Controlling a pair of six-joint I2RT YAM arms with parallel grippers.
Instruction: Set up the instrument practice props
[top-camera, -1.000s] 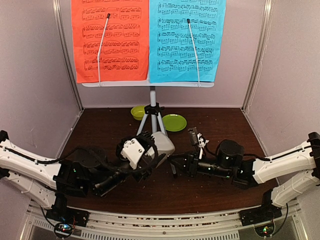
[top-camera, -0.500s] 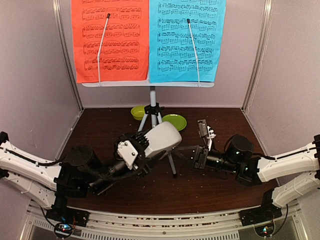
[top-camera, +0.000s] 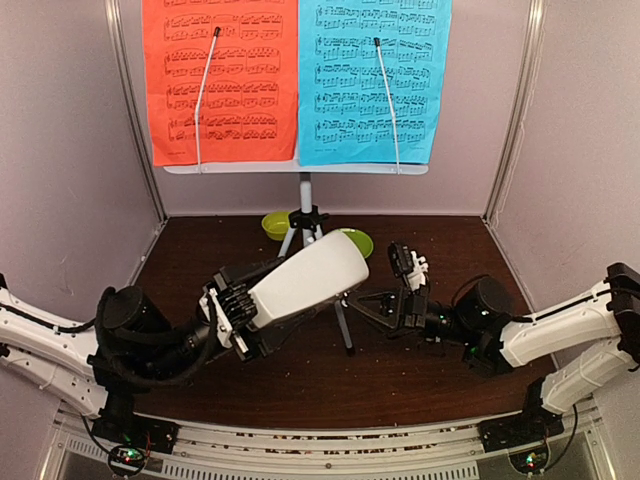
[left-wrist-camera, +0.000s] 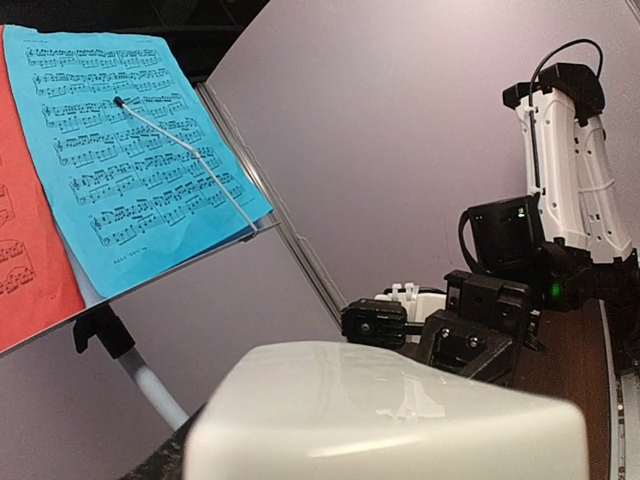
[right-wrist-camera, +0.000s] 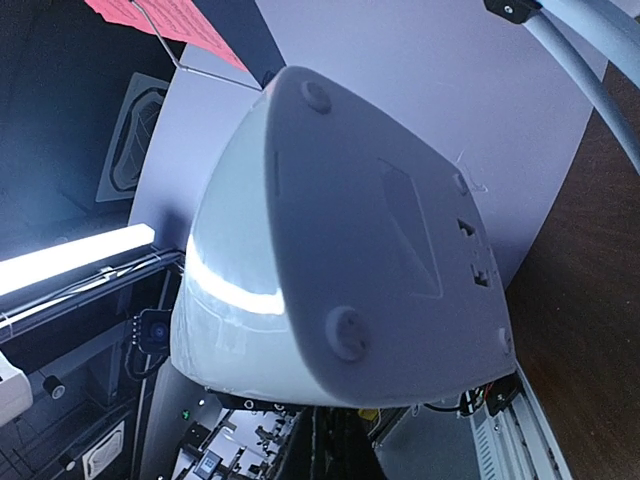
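The whitish metronome (top-camera: 310, 278) hangs tilted above the table, and my left gripper (top-camera: 245, 303) is shut on its narrow end. It fills the bottom of the left wrist view, where the metronome (left-wrist-camera: 390, 415) hides my own fingers. My right gripper (top-camera: 353, 298) is shut and empty, just right of its wide end. In the right wrist view the metronome (right-wrist-camera: 380, 220) shows its grey underside with round feet. The red sheet (top-camera: 220, 80) and the blue sheet (top-camera: 375, 80) sit on the stand desk (top-camera: 295, 169), held by wire arms. The tripod (top-camera: 305, 225) carries it.
A lime-green bowl (top-camera: 275, 224) and a lime-green plate (top-camera: 358, 238), partly behind the metronome, lie at the back of the dark table (top-camera: 300, 380). Pale walls (top-camera: 70, 150) close in both sides. A tripod leg (top-camera: 343, 325) reaches down between the two grippers.
My left arm has raised the metronome and swung its wide end up and to the right. My right arm has risen, its gripper staying shut.
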